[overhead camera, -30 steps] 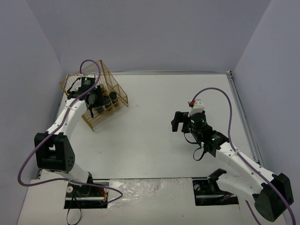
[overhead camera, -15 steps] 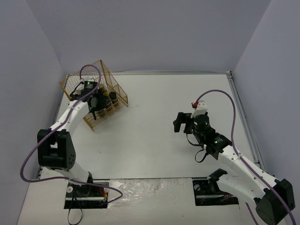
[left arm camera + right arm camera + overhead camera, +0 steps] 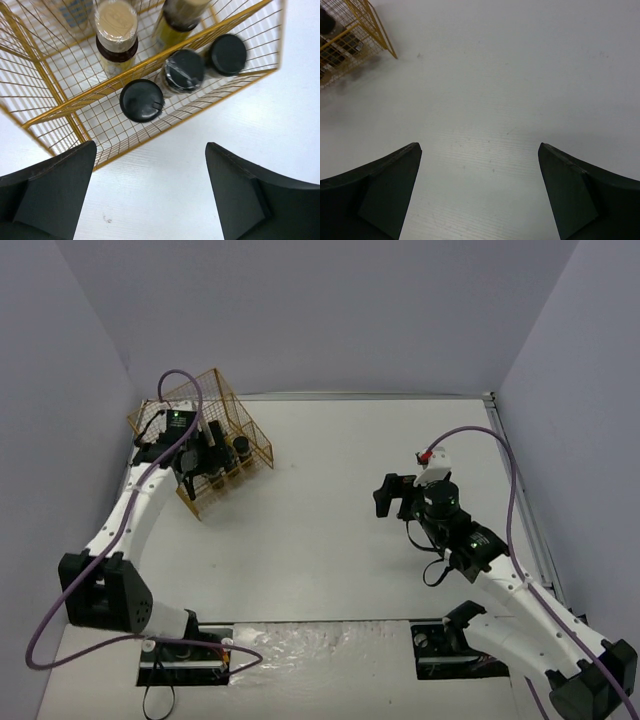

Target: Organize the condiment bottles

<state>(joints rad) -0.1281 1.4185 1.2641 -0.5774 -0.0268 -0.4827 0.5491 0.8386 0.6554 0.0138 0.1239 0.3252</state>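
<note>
The gold wire rack [image 3: 150, 62] stands at the table's far left [image 3: 152, 420]. Three black-capped jars line its front row [image 3: 141, 100] [image 3: 185, 69] [image 3: 227, 54]. Behind them stand two yellow tan-capped bottles [image 3: 116, 30] [image 3: 180, 15], and a white blue-labelled bottle [image 3: 75, 12] is cut off by the frame's top edge. My left gripper [image 3: 150, 146] [image 3: 203, 456] hovers open over the rack's front edge, holding nothing. My right gripper [image 3: 479, 145] [image 3: 392, 496] is open over bare table right of centre, far from the rack.
The rack's corner [image 3: 382, 35] shows at the upper left of the right wrist view. Grey walls close in the white table [image 3: 330, 450] on the left, back and right. Purple cables loop off both arms.
My left gripper has gone from nearly shut inside the rack to wide open and has pulled up off the jars. The right arm has drifted slightly to the right.
</note>
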